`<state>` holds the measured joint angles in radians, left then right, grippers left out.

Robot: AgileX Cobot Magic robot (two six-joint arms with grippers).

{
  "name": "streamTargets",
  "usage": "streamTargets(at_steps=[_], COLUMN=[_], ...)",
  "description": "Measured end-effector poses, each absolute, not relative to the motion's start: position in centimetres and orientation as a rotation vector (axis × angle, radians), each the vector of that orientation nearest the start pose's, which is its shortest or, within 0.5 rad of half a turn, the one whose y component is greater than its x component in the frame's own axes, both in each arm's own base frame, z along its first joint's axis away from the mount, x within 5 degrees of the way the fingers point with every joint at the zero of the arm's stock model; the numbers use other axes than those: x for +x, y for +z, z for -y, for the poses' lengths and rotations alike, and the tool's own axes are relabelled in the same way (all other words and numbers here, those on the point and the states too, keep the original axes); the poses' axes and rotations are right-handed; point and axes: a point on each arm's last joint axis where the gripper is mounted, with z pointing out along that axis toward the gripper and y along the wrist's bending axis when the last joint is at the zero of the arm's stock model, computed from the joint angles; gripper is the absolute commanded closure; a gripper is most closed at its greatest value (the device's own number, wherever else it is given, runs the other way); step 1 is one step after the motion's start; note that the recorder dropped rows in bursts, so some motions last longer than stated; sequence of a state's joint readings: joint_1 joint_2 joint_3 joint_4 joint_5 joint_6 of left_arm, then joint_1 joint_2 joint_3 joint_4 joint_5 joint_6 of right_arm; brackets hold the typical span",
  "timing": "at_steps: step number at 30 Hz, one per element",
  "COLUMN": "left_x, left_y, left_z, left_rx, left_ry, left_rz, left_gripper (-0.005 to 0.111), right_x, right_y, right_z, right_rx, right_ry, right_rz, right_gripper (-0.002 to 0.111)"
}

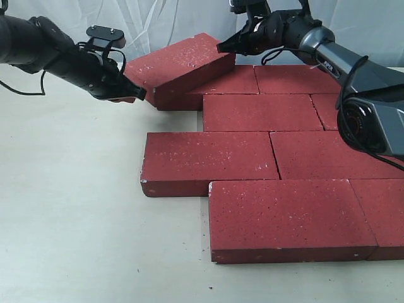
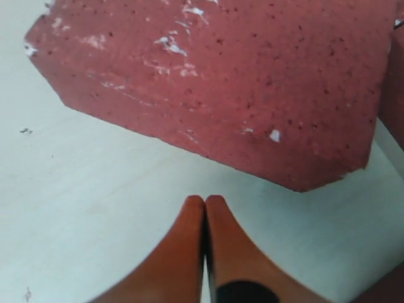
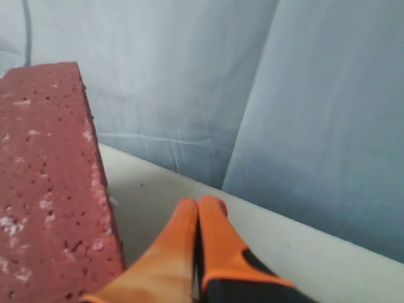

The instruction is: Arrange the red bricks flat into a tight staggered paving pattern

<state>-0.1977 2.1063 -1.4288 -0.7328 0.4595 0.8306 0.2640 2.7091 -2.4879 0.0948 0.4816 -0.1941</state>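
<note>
On the pale table, the tilted brick leans on a laid brick between the left gripper and right gripper, both pinched shut and empty; a careless push from either could drop it crooked, leaving gaps.

Closed end effector near red brick

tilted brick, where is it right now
In the exterior view the tilted brick sits upper left, propped on a flat brick, between the left pincer and right pincer.
</note>
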Motion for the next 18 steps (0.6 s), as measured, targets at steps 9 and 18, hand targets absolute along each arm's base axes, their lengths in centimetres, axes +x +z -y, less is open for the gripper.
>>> streamTargets(at_steps=[9,18], left_x=[43.7,44.0], left_y=[14.6,14.5], left_z=[11.6,11.4], left_rx=[0.528,0.504], left_ry=[-0.399,-0.367], left_rz=[-2.444,-2.422], left_gripper=[0.107,0.107], right_x=[57.2,56.4], right_y=[13.9,14.1], right_z=[-16.3,-16.4], right_rx=[-0.504,-0.604], right_ry=[0.165,0.178], right_rz=[-2.182,-2.267], right_gripper=[0.109,0.109])
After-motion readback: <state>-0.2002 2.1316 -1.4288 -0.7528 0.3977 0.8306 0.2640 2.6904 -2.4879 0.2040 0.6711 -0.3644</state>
